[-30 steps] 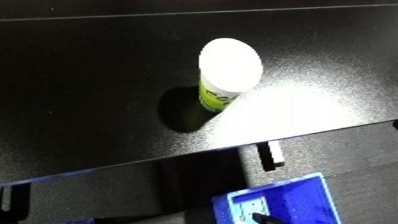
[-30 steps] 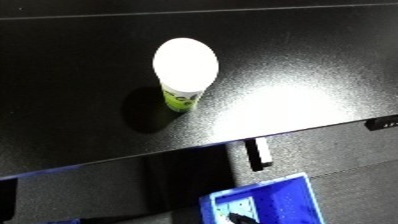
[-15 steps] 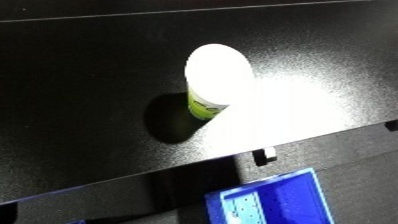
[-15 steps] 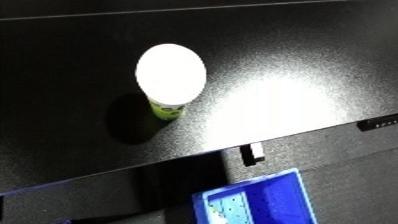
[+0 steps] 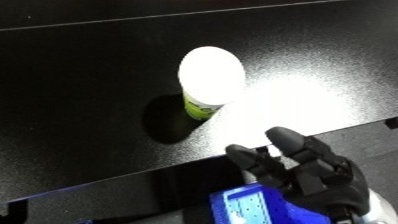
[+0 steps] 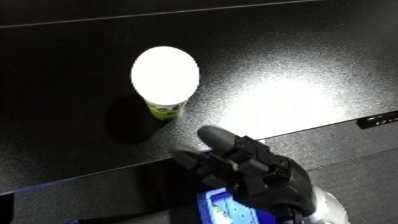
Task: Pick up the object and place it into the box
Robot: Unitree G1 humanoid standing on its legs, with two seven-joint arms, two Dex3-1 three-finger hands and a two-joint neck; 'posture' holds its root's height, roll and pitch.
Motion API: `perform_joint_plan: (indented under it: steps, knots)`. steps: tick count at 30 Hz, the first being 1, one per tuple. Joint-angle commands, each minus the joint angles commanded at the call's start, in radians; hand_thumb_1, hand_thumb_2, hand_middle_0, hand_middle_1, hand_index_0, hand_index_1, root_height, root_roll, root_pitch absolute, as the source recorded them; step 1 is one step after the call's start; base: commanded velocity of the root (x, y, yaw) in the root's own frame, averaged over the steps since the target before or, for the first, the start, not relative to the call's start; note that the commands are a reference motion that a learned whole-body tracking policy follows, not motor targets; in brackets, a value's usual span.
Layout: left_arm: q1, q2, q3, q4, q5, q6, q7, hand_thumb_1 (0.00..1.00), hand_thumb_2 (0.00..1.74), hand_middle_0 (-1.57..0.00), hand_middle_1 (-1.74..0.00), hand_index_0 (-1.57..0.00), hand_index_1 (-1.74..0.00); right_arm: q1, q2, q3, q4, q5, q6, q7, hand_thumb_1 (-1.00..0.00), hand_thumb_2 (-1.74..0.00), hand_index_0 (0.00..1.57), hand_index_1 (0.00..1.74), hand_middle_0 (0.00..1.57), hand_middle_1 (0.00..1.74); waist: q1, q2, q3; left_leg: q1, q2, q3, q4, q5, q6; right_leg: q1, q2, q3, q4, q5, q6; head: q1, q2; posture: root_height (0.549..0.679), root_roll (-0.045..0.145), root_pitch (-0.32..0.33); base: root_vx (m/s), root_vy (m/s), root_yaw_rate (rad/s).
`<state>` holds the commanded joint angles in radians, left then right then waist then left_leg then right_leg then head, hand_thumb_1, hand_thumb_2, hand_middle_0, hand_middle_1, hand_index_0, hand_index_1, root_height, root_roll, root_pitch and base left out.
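Note:
A container with a white lid [image 5: 211, 75] and a green label [image 5: 197, 108] stands upright on the black table [image 5: 80, 85], under a bright glare. My right hand [image 5: 306, 172] comes up from the lower edge, in front of the table's near edge and below and to the right of the container, apart from it. Its fingers [image 6: 226, 145] point up toward the table, fairly straight, with nothing in them. Part of the blue bin [image 5: 244, 207] shows below the table edge, partly hidden behind the hand. My left hand shows in neither view.
The table's near edge [image 5: 133, 177] runs slantwise across the lower part of the views, between the hand and the container. A strong light patch [image 5: 284, 105] lies on the table to the right of the container. A small bracket [image 6: 378, 120] sits on the edge at far right.
My right hand has risen into view from the lower edge, covering part of the blue bin. The container stays where it stood; the picture has shifted slightly.

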<state>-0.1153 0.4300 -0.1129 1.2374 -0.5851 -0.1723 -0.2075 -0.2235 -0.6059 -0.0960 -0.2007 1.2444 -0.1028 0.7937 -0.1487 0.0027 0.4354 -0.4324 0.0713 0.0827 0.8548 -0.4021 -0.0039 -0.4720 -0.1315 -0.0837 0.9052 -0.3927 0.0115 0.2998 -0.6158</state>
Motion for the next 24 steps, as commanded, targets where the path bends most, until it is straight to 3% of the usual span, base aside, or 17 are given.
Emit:
perform_joint_plan:
  steps: [7,10,14,18,24]
  knots:
    - [0.02,-0.019,0.007,0.001,0.001,0.003,-0.004,0.0,0.0,0.0,0.0,0.0,0.0,-0.076,-0.021,-0.062,0.013,-0.14,-0.181,-0.242,0.0,0.0,0.0,0.0,0.0,0.0,0.002,0.01,0.005,0.004,-0.008,0.0,-0.001,0.002,0.0052,0.004,0.0071,0.004,0.0,-0.002,-0.0107,0.005,-0.014,0.623,0.072,-0.018,0.027,0.031,0.023]
    - [0.018,-0.03,0.0,-0.009,0.003,0.014,0.006,0.0,0.0,0.0,0.0,0.0,0.0,-0.104,-0.025,-0.072,0.043,-0.23,-0.208,-0.349,0.0,0.0,0.0,0.0,0.0,0.0,0.003,0.014,0.009,0.006,-0.011,-0.001,0.001,0.002,0.0068,0.005,0.0074,0.006,0.002,-0.002,-0.0123,0.009,-0.009,0.623,0.073,-0.023,0.025,0.019,0.031]
    - [0.013,-0.042,-0.017,-0.022,0.006,0.021,0.021,0.0,0.0,0.0,0.0,0.0,0.0,-0.155,-0.047,-0.038,0.086,-0.368,-0.169,-0.526,0.0,0.0,0.0,0.0,0.0,0.0,0.012,0.017,0.016,0.009,-0.017,-0.004,-0.001,0.007,0.0101,0.008,0.0078,0.007,0.0,-0.001,-0.0169,0.029,-0.003,0.623,0.074,-0.028,0.014,0.012,0.031]
    - [0.008,-0.048,-0.033,-0.03,0.012,0.022,0.032,0.0,0.0,0.0,0.0,0.0,0.0,-0.218,-0.08,0.018,0.138,-0.462,-0.116,-0.666,0.0,0.0,0.0,0.0,0.0,0.0,0.027,0.019,0.018,0.014,-0.02,-0.009,-0.009,0.013,0.0123,0.012,0.0079,0.006,-0.003,-0.001,-0.0221,0.05,-0.003,0.623,0.074,-0.032,0.013,-0.003,0.049]
    - [-0.004,-0.054,-0.048,-0.034,0.027,0.035,0.043,0.0,0.0,0.0,0.0,0.0,0.0,-0.305,-0.111,0.095,0.218,-0.554,-0.002,-0.808,0.0,0.0,0.0,0.0,0.0,0.0,0.05,0.026,0.021,0.018,-0.027,-0.018,-0.015,0.019,0.0131,0.016,0.0032,0.004,0.001,-0.006,-0.0288,0.088,0.002,0.622,0.075,-0.038,0.019,0.002,0.07]
